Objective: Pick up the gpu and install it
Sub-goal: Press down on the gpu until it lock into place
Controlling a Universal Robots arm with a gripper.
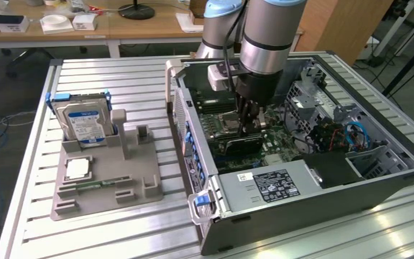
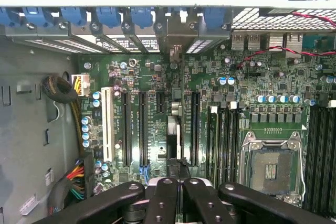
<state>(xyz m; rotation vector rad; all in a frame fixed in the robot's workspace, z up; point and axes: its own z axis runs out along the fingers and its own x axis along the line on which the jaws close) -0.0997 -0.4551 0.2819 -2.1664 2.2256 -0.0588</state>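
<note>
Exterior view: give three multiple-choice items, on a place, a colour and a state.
1. Where is the hard drive? A on the far desk; B upright in the grey holder; C in the hand.
2. Its label is: A blue-white; B red; C green.
3. The hand is: A open over the holder; B shut inside the computer case; C shut on the hard drive.
Key: B, it stands in the holder's slot; A, the label shows blue and white; B, the fingers meet over the motherboard.
</note>
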